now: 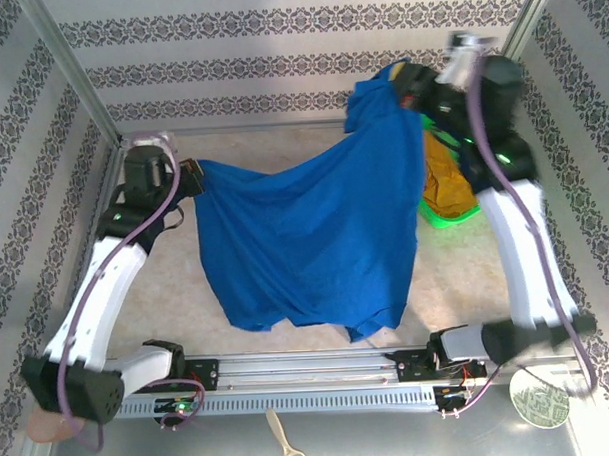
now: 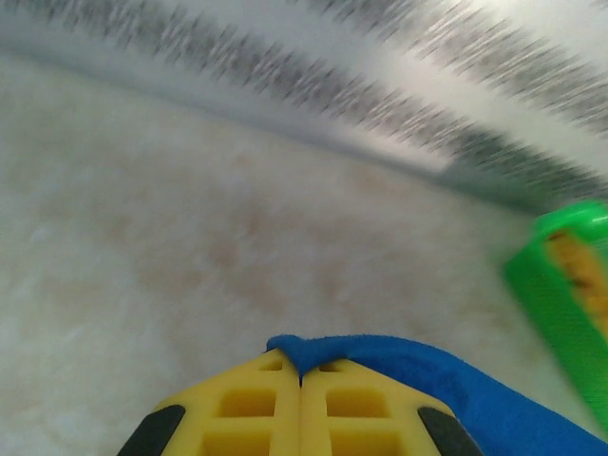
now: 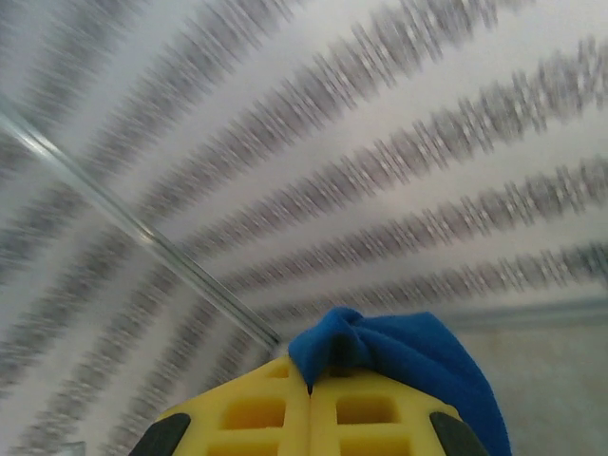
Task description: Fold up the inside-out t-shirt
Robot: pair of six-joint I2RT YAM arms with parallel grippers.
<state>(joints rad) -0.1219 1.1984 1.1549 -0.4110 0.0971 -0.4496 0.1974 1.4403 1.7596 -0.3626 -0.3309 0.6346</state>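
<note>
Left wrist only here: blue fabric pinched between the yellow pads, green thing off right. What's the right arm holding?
Observer: Right end effector is shut on another bunch of the t-shirt, up by the far right corner.
Operator: Shirt spread or bunched?
Observer: Spread; it hangs as a sheet between the left end effector and the right one, hem sagging toward the near edge.
Operator: The green thing?
Observer: A green container with an orange-yellow garment in it, partly behind the shirt's right edge.
</note>
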